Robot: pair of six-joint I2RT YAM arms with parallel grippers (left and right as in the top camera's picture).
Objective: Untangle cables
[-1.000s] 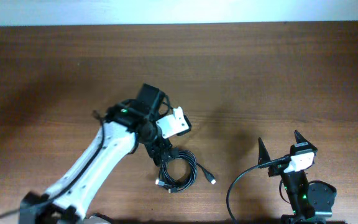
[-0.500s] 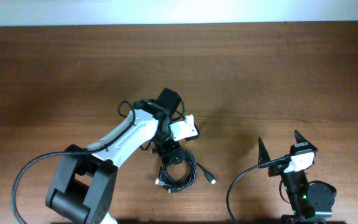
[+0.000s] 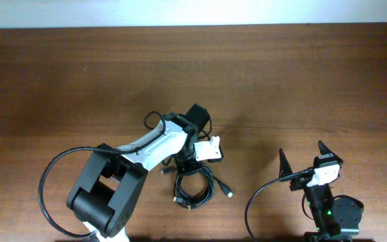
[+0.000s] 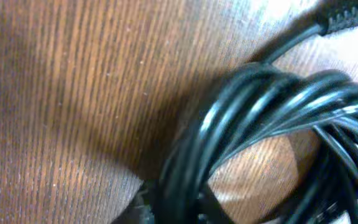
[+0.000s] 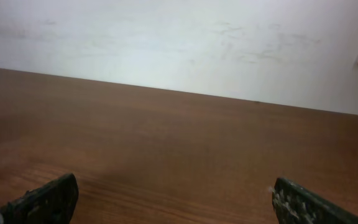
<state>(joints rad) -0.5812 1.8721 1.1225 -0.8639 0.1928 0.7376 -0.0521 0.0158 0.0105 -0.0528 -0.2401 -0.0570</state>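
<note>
Currently the cables (image 3: 195, 188) lie coiled at lower centre of the overhead frame, with the left gripper (image 3: 189, 165) on their upper edge, opening indeterminate. Right gripper (image 3: 302, 152), lower right: wide open, empty. Risk: pinching several strands together would likely drag the whole bundle.

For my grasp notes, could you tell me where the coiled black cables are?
In the overhead view, the coiled thin black cables lie bottom-centre on the brown wooden table, at the left hand.
</note>
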